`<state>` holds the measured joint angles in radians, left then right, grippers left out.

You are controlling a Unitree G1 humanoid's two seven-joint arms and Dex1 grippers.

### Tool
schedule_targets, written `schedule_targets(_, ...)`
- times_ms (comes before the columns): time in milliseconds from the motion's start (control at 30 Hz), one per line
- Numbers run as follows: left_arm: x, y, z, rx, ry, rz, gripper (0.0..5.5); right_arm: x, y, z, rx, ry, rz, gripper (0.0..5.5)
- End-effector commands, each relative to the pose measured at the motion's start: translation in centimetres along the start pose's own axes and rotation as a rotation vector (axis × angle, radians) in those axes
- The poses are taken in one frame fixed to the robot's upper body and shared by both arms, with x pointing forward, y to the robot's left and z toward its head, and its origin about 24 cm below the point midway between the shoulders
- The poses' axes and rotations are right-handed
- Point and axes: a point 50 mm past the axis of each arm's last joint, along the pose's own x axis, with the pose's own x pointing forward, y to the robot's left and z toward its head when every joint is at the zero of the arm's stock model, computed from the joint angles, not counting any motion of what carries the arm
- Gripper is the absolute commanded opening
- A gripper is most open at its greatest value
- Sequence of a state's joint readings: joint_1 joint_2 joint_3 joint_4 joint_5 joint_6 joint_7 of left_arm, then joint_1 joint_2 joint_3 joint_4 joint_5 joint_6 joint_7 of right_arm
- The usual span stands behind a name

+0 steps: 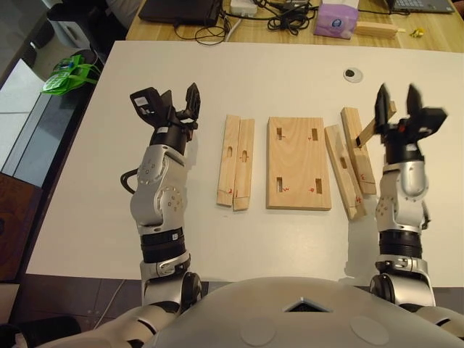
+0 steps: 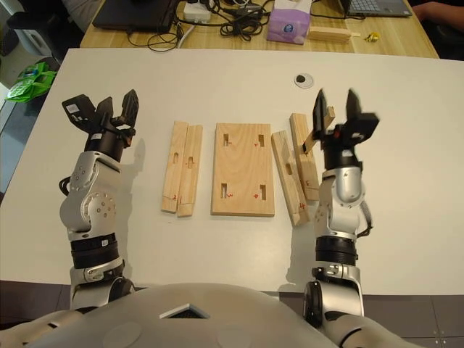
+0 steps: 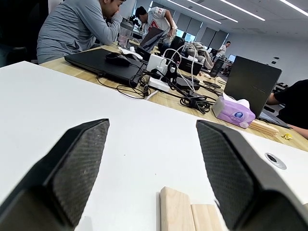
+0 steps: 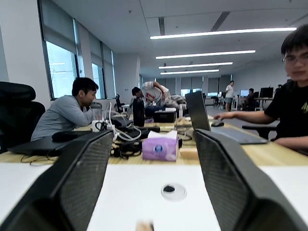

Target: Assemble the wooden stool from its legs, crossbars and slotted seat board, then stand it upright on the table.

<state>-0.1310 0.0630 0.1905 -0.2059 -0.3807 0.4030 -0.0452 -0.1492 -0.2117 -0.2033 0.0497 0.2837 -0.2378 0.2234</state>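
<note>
The slotted seat board (image 1: 297, 163) lies flat in the middle of the white table (image 1: 217, 72). Two long wooden pieces (image 1: 235, 161) lie side by side to its left, their ends seen in the left wrist view (image 3: 185, 211). Two more long pieces (image 1: 351, 163) lie to its right, with a short crossbar (image 1: 370, 129) slanting out to the right from the outer one. My left gripper (image 1: 170, 101) hovers open left of the left pair, nothing between its pads (image 3: 77, 173). My right gripper (image 1: 399, 103) is raised open just right of the short crossbar, its pads (image 4: 86, 183) holding nothing.
A black grommet (image 1: 353, 73) sits in the table behind the right pieces. On the wooden desk beyond the far edge are a purple tissue box (image 1: 337, 20), cables, a laptop and a spare wooden piece (image 1: 377, 29). A green bag (image 1: 69, 76) lies off the table's left edge.
</note>
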Motion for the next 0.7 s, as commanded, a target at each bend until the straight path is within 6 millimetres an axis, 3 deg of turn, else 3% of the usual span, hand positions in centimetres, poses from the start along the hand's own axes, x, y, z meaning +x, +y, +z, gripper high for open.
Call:
schedule_targets(33,-0.2,0.0,-0.8,0.003,0.021,0.004,3.33,3.3,1.0,5.9,-0.049,-0.164,0.043,3.11)
schedule_targets(233,-0.2,-0.3,-0.9,0.003,0.019,0.007,3.33,8.6,2.9,13.7,-0.095,-0.310,0.095,3.11)
schedule_targets(267,-0.2,-0.3,-0.9,0.004,0.017,0.006,3.33,9.0,2.9,14.3,-0.097,-0.308,0.089,3.11)
schedule_targets(300,-0.3,-0.1,-0.8,0.005,0.013,0.016,3.33,9.1,2.6,13.6,-0.096,-0.255,0.075,3.11)
schedule_targets(333,-0.3,0.0,-0.8,0.006,0.012,0.020,3.33,8.9,2.2,12.4,-0.096,-0.185,0.054,3.11)
schedule_targets(400,-0.4,0.1,-0.9,0.007,0.014,0.023,3.33,7.7,1.2,8.1,-0.097,0.031,0.033,3.11)
schedule_targets(433,-0.4,0.0,-0.9,0.008,0.016,0.020,3.33,6.6,0.9,5.1,-0.095,0.184,0.045,3.11)
schedule_targets(533,-0.4,-0.1,-0.7,0.005,0.011,0.022,3.33,1.0,-0.2,-5.0,-0.097,0.711,0.116,3.11)
schedule_targets(567,-0.4,-0.1,-0.7,0.003,0.009,0.024,3.33,-1.0,-0.6,-7.3,-0.110,0.838,0.139,3.11)
schedule_targets(633,-0.5,-0.1,-0.8,0.000,0.009,0.026,3.33,-3.5,-0.9,-9.7,-0.115,0.965,0.156,3.11)
schedule_targets(700,-0.5,-0.1,-0.9,-0.001,0.012,0.028,3.33,-3.4,-0.6,-9.7,-0.103,0.952,0.160,3.11)
